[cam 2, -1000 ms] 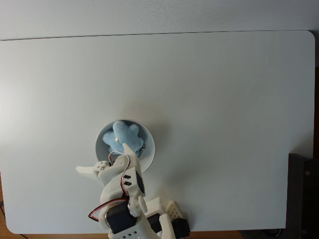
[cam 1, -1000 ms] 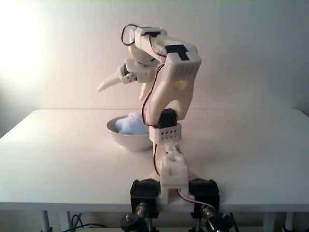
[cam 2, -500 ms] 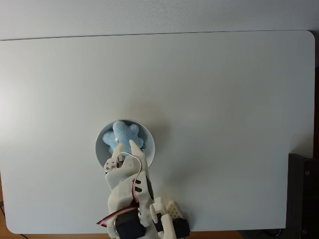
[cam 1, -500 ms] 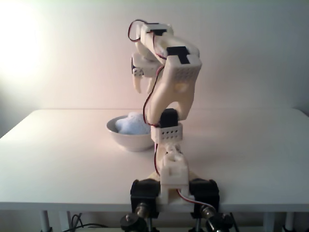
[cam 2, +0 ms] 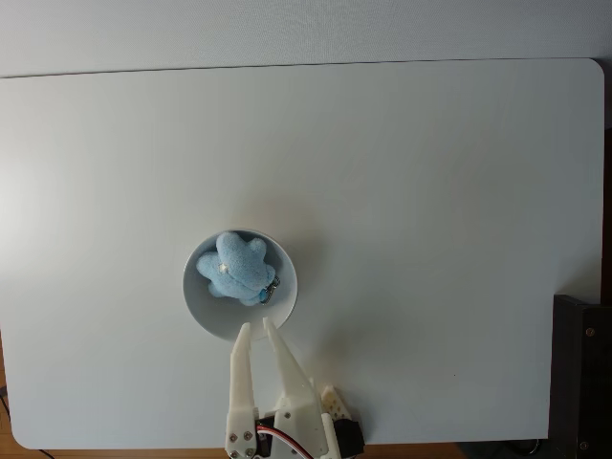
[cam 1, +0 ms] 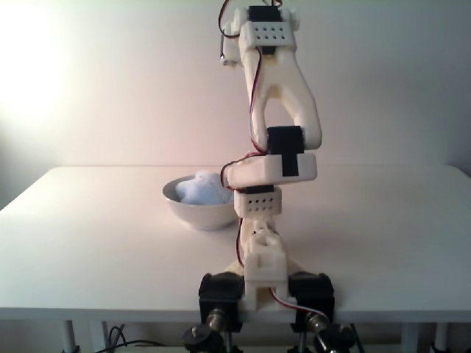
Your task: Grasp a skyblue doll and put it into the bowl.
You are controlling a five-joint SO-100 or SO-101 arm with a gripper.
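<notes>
We find the blue doll (cam 2: 235,276) lying inside the white bowl (cam 2: 287,287) in the fixed view from above, lobed like a soft star and filling most of the hollow, a small dark clip or ring at its lower right edge; in the fixed view from the front the doll (cam 1: 202,190) rises above the bowl's rim (cam 1: 193,213) as a pale fuzzy mound; the bowl sits on the white table (cam 2: 430,191), left of centre in the view from above and just ahead of the arm's base (cam 1: 263,276); from above we see the gripper (cam 2: 254,329) pointing toward the bowl, its two white fingers (cam 2: 239,368) lying close alongside one another, nearly pressed together with only a thin gap at the tips and nothing between them; the tips reach the bowl's near rim in that view, apart from the doll; from the front the arm (cam 1: 276,95) is folded up tall over its base, the upper joint near the top edge of the picture, red and black wires (cam 1: 254,110) running along it.
</notes>
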